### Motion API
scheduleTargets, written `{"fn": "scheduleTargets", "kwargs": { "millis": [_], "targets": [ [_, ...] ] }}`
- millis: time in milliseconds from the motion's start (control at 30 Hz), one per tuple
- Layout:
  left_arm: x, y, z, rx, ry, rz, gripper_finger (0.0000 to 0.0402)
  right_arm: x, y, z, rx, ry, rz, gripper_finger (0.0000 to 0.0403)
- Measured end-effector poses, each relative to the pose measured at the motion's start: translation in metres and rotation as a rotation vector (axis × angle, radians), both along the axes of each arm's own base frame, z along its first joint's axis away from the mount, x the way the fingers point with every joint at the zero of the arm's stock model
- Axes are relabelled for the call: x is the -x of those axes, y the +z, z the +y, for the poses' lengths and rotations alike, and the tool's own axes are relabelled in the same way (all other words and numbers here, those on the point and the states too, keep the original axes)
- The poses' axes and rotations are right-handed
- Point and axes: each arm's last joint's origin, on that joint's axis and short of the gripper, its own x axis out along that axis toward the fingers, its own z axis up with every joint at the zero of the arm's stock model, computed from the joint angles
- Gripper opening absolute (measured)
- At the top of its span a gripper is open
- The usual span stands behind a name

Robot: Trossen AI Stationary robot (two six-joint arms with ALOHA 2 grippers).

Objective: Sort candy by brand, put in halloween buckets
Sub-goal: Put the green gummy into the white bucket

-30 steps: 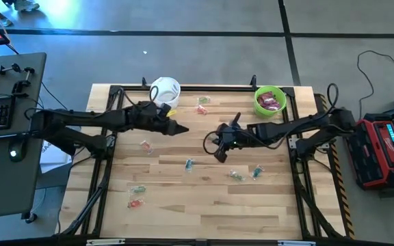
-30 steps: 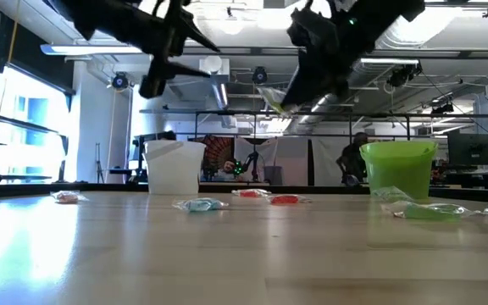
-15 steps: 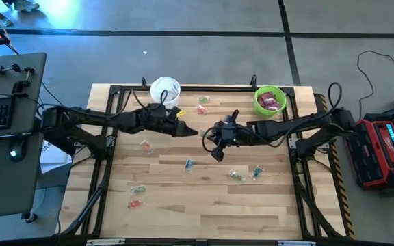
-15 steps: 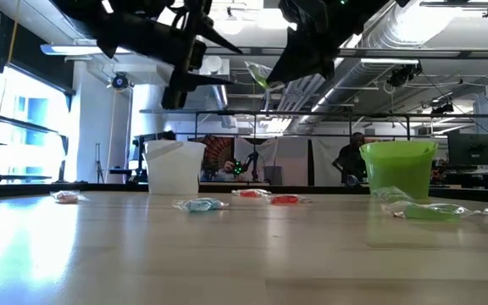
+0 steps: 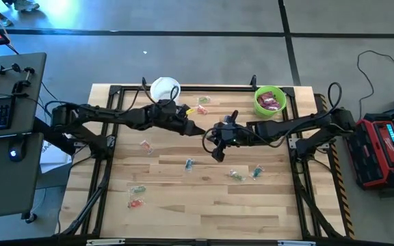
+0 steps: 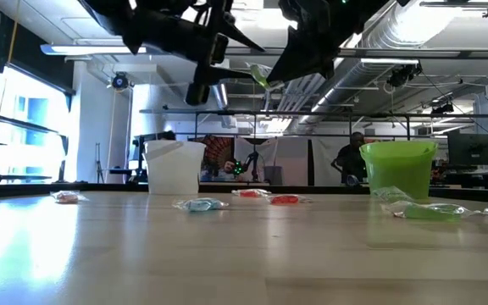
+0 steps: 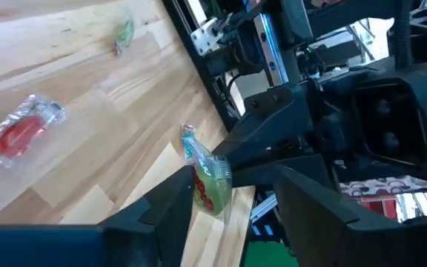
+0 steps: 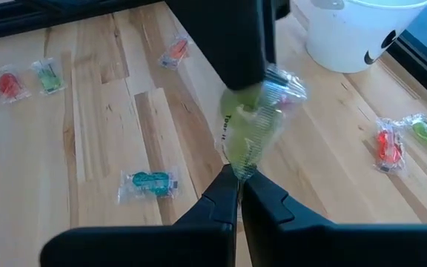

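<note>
Arms are reaching toward each other above the middle of the table (image 5: 204,184), both raised off the wood. The right gripper (image 8: 237,185) is pinching the tail of a clear-wrapped green candy (image 8: 252,122), fingers pressed together on the wrapper. The left gripper (image 7: 232,196) is holding its fingers spread on either side of that same candy, which is hanging between them. Other wrapped candies are lying scattered on the table, with the white bucket (image 5: 165,89) and green bucket (image 5: 270,100) standing along the far edge.

Left tool (image 8: 247,52) hides the upper end of the green candy (image 8: 247,133).
</note>
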Motion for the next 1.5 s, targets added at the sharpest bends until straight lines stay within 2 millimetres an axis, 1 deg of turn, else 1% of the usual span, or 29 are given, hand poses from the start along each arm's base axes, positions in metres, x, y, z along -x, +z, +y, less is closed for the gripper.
{"fn": "scheduleTargets", "kwargs": {
  "millis": [133,400,500,600,667,867,967,1067,1267,1500],
  "targets": [
    [-0.001,-0.001,0.000,0.005,-0.014,0.005,0.0137,0.000,0.000,0.000,-0.002,0.003,-0.001,0.0000],
    [0.000,-0.002,0.002,-0.006,0.006,0.012,0.0042,0.000,0.000,0.000,0.001,-0.001,-0.005,0.0000],
    [0.001,-0.002,0.002,-0.033,0.008,0.017,0.0016,0.000,0.000,0.000,0.000,-0.001,-0.005,0.0003],
    [0.001,-0.002,0.003,-0.063,0.013,0.021,0.0006,0.000,0.001,0.000,-0.006,-0.007,-0.009,0.0016],
    [0.001,-0.002,0.004,-0.070,0.014,0.020,0.0005,0.000,0.000,0.000,-0.010,-0.018,-0.010,0.0031],
    [0.008,0.007,0.012,-0.127,0.045,0.001,0.0003,0.000,0.001,-0.001,-0.020,-0.070,-0.023,0.0100],
    [0.018,0.013,0.020,-0.171,0.082,0.022,0.0003,0.000,0.001,-0.002,-0.020,-0.077,-0.024,0.0126],
    [0.031,0.020,0.031,-0.211,0.134,0.057,0.0003,0.001,0.000,-0.001,-0.033,-0.086,-0.016,0.0138],
    [0.066,0.035,0.054,-0.285,0.254,0.144,0.0003,0.001,0.000,-0.002,-0.034,-0.091,-0.018,0.0142],
    [0.110,0.041,0.080,-0.355,0.439,0.319,0.0003,0.001,0.000,-0.002,-0.031,-0.091,-0.019,0.0142]
  ]
}}
